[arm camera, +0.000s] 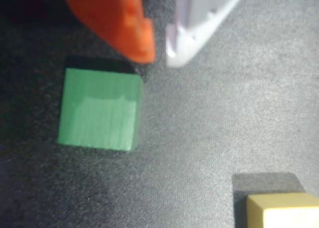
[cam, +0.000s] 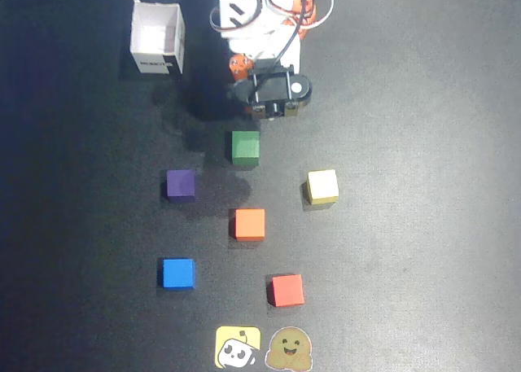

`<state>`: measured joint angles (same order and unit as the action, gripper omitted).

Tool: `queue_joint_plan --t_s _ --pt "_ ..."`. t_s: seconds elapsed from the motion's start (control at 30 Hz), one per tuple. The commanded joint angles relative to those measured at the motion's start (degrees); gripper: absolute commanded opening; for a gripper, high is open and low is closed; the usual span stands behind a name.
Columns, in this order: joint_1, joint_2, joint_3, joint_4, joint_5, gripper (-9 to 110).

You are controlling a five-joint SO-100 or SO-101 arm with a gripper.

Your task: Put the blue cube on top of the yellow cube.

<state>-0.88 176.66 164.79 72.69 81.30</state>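
In the overhead view the white and orange arm sat folded close to its base at the top of the dark table, its wrist tipped down above the small green matte cube. The two-finger gripper entered the wrist view from the top edge: the orange finger and the white finger stood a narrow gap apart, slightly parted, with nothing between them and touching no cube. The orange tip hung just above the green cube's upper right corner in that view.

The small bright blue cube lay on the table at lower left in the overhead view, well apart from the gripper. The small pale yellow cube with a whitish top sat to the right of the green one, its corner showing at the wrist view's lower right.
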Motion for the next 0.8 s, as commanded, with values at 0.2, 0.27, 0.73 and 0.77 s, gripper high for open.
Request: queue_joint_plan --t_s 0.2,0.27,0.73,0.77 --pt "0.00 0.53 -0.18 -0.44 -0.35 0" --pt "0.00 0.53 -0.18 -0.44 -0.35 0" --pt "-0.26 0.53 -0.18 -0.53 -5.19 0" --pt "0.18 0.53 -0.18 -0.62 -8.61 0"
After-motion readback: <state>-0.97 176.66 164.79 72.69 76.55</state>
